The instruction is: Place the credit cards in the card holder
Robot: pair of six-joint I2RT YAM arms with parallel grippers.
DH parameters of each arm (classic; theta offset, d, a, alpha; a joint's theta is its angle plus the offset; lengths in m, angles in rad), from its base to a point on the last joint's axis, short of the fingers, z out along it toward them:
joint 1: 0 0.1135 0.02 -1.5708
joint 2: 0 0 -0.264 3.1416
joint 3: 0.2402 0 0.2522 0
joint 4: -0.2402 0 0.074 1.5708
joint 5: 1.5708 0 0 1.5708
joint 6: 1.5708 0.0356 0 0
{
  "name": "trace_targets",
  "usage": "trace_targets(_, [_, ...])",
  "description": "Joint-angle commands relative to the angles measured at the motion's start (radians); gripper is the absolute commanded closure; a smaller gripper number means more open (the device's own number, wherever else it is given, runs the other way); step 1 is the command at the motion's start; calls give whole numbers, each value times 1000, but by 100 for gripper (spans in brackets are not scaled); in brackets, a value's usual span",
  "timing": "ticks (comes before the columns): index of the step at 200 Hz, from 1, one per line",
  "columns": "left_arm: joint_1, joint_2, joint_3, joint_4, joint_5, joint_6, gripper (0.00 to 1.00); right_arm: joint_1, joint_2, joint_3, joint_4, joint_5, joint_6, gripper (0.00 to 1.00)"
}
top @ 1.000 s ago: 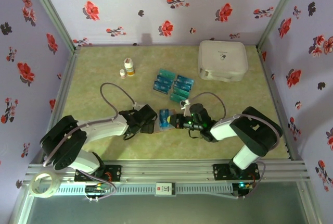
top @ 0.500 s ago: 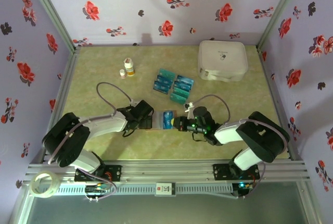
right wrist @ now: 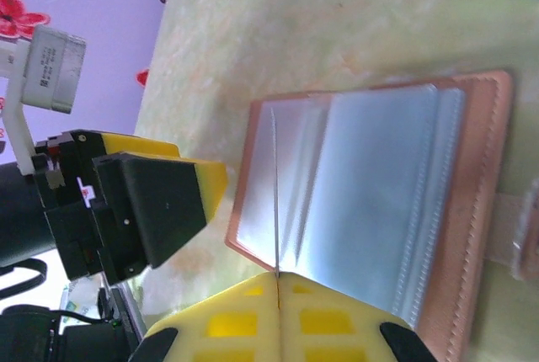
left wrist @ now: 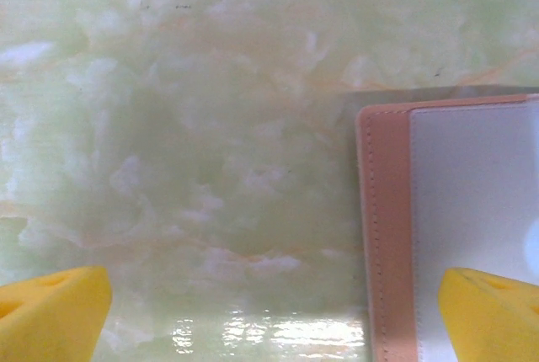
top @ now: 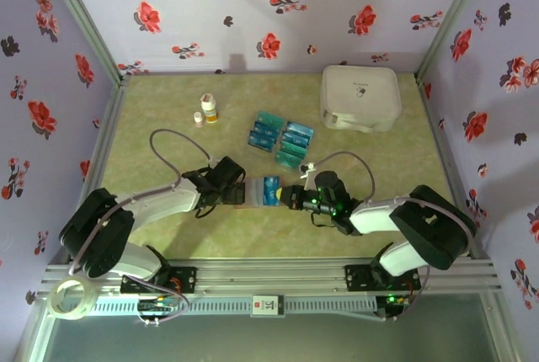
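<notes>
The card holder (top: 252, 192) lies open on the table between the two arms, brown with clear sleeves (right wrist: 379, 210). My right gripper (top: 287, 196) is shut on a teal credit card (top: 271, 190), which is held over the holder's sleeves. In the right wrist view this card (right wrist: 276, 194) shows edge-on, rising from the closed fingertips (right wrist: 277, 278). My left gripper (top: 237, 189) is open at the holder's left end. One yellow fingertip (left wrist: 493, 316) rests over the holder's edge (left wrist: 383, 236), the other (left wrist: 50, 311) over bare table. Several more credit cards (top: 280, 137) lie spread further back.
A large white case (top: 360, 97) stands at the back right. Two small bottles (top: 207, 110) stand at the back left. A roll of tape (top: 67, 299) sits on the frame at the near left. Flowered walls close in three sides.
The left gripper has moved a little further from the bases, and the holder sits slightly further back. The right arm has risen slightly, still holding the card at the holder.
</notes>
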Motion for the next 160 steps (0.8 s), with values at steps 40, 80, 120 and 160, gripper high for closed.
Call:
trace_targets(40, [8, 21, 16, 1, 27, -9, 0, -6, 33, 65, -3, 34, 24, 100])
trace_targets(80, [7, 49, -11, 22, 22, -5, 0, -6, 112, 63, 96, 21, 62, 100])
trace_targets(120, [7, 58, -38, 25, 8, -12, 0, -6, 196, 66, 206, -3, 103, 100])
trace_targets(160, [7, 52, -59, 25, -2, -20, 0, -7, 267, 72, 295, -31, 130, 100])
